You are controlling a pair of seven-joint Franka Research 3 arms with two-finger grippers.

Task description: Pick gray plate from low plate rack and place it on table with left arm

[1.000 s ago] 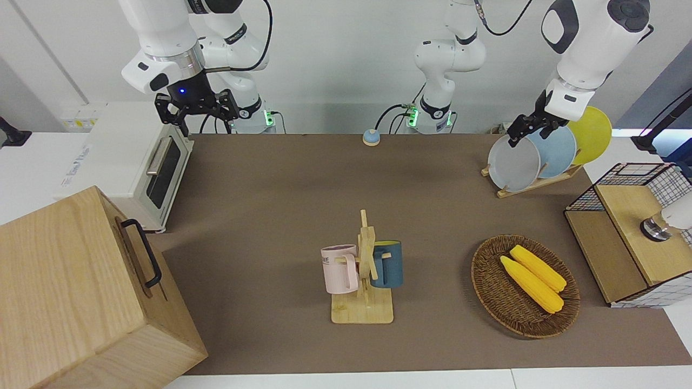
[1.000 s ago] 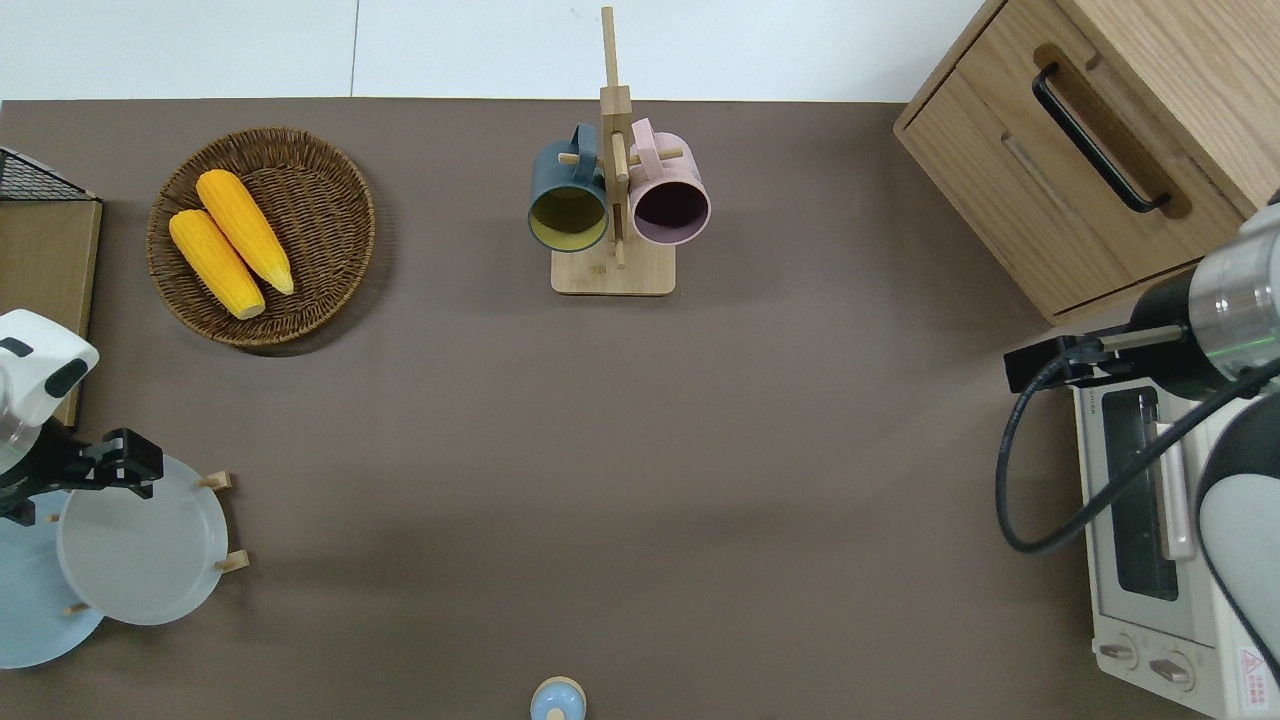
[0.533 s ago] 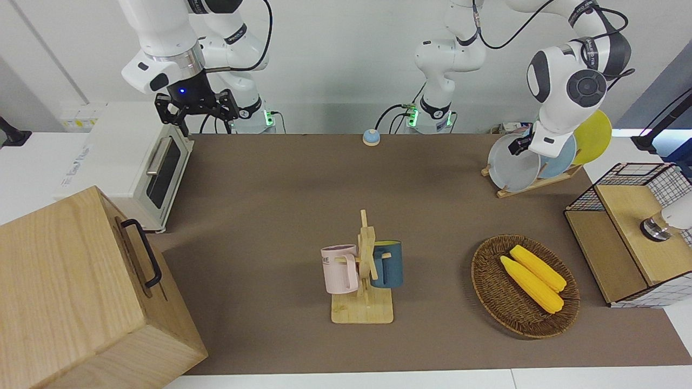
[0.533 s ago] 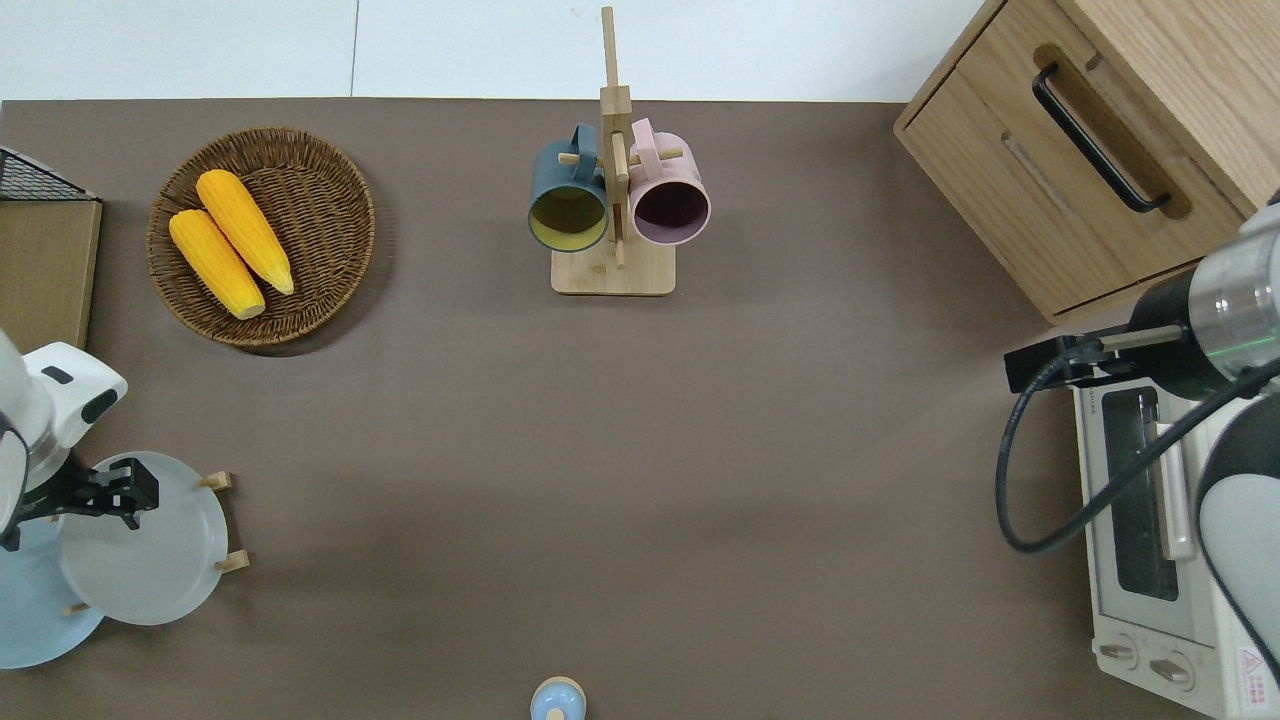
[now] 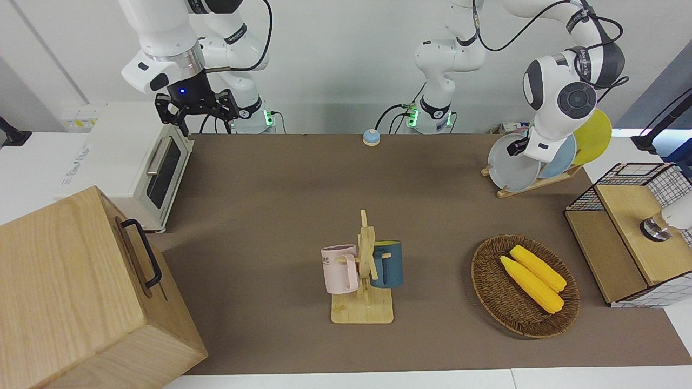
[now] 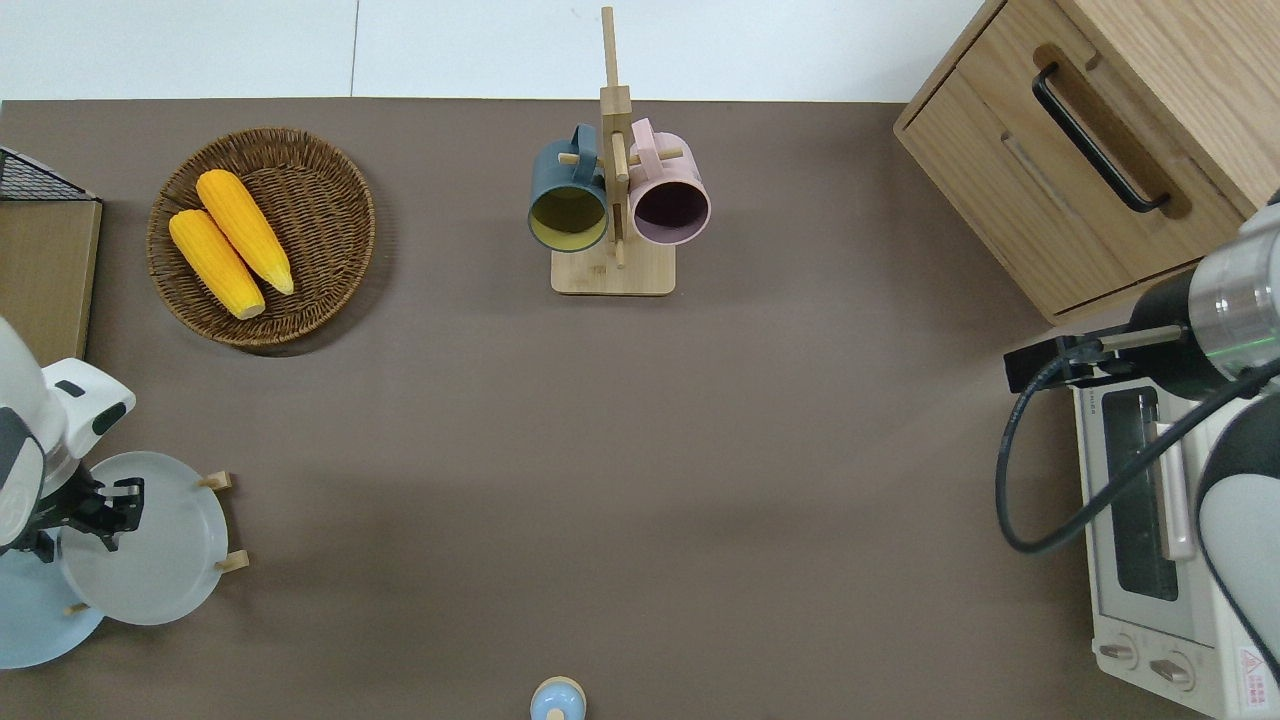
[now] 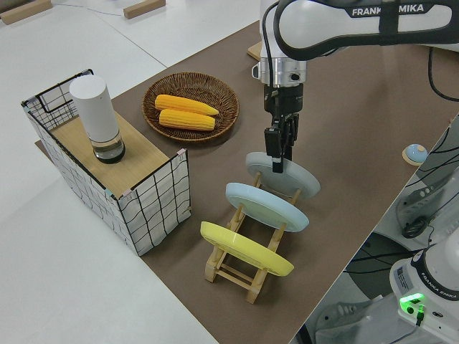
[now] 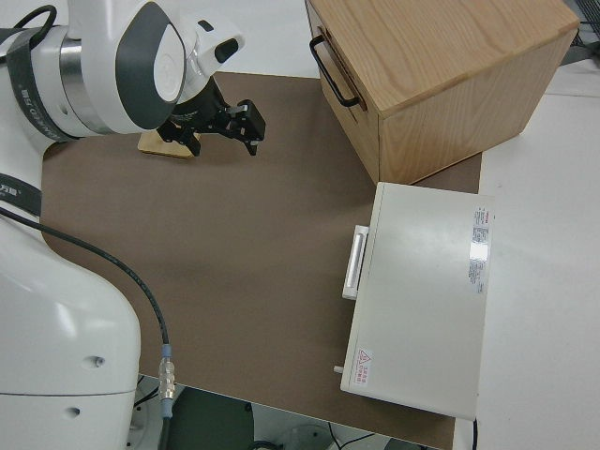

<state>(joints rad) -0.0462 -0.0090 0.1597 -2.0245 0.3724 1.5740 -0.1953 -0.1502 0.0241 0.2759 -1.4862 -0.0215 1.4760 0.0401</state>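
Note:
The gray plate (image 5: pixel 511 167) stands slanted in the low plate rack (image 5: pixel 532 183) at the left arm's end of the table (image 5: pixel 270 189). It is the plate in the rack nearest the table's middle (image 6: pixel 160 560) (image 7: pixel 297 179). My left gripper (image 7: pixel 276 163) points down at the plate's upper rim. It also shows in the overhead view (image 6: pixel 115 500), and my wrist mostly hides it in the front view (image 5: pixel 521 145). My right gripper (image 5: pixel 197 108) is open and parked.
A light-blue plate (image 7: pixel 265 208) and a yellow plate (image 7: pixel 244 251) fill the rack's other slots. A wicker basket with corn (image 5: pixel 524 283), a wire shelf box (image 5: pixel 632 232), a mug stand (image 5: pixel 365 270), a wooden cabinet (image 5: pixel 81 292), a toaster oven (image 5: pixel 146 167) and a blue bell (image 5: pixel 371 137) are here.
My left arm has folded and lowered, bringing the gripper from just above the gray plate down onto its upper rim. The plate and the right arm have not moved.

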